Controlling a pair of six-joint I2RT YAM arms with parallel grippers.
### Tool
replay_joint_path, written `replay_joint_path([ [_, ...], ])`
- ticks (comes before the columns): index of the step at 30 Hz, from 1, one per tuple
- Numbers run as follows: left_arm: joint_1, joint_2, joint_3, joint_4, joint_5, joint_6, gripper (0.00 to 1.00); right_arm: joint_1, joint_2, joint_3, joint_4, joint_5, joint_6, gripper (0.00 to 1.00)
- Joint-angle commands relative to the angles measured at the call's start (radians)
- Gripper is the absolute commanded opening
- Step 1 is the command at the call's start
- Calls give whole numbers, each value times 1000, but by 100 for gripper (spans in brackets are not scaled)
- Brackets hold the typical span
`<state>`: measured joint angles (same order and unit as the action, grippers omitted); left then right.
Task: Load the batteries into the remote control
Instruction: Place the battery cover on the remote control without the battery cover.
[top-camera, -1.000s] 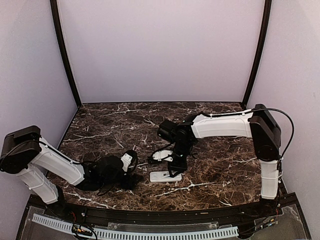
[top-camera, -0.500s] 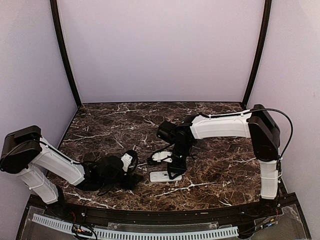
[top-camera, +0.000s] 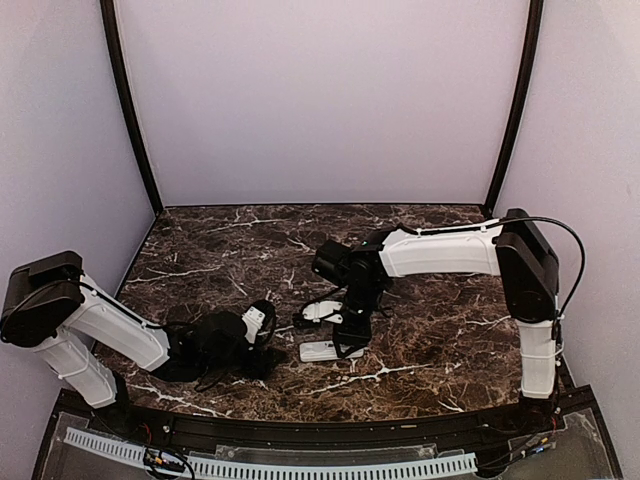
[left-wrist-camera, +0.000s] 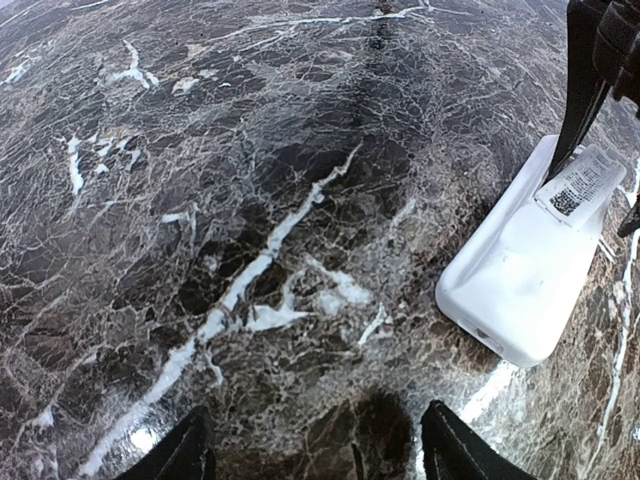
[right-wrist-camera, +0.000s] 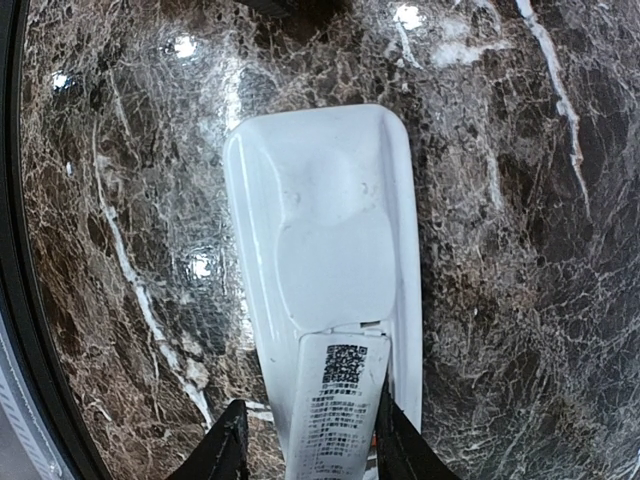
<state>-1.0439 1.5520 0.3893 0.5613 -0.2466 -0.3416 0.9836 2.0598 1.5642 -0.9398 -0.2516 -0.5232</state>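
Observation:
The white remote control (right-wrist-camera: 320, 240) lies back side up on the marble, also seen in the top view (top-camera: 318, 351) and the left wrist view (left-wrist-camera: 515, 275). A flat white cover with a printed code label (right-wrist-camera: 335, 410) rests slanted over its battery bay. Of the batteries, only a thin orange sliver (right-wrist-camera: 374, 440) shows at the cover's right edge. My right gripper (right-wrist-camera: 310, 450) stands open astride the cover; its left finger (right-wrist-camera: 225, 445) is clear of it and its right finger (right-wrist-camera: 395, 440) is at its edge. My left gripper (left-wrist-camera: 320, 455) is open and empty, low over the table left of the remote.
The right arm (top-camera: 440, 250) reaches in from the right, and its dark finger (left-wrist-camera: 585, 90) stands over the remote. The left arm (top-camera: 120, 335) lies low along the front left. Purple walls enclose the marble table (top-camera: 220, 250).
The right gripper's jaws have spread wider around the cover, and the gripper has edged slightly left over the remote. The left arm has not moved.

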Motion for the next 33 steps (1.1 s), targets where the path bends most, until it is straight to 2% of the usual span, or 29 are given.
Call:
replay_joint_path([
  [1,-6,2,-13,10,6,19,70,7,-2,20,-2,-2,0,41],
  [33,-8,3,-16,31,13,42,70,24,-55,27,-33,14,16,43],
])
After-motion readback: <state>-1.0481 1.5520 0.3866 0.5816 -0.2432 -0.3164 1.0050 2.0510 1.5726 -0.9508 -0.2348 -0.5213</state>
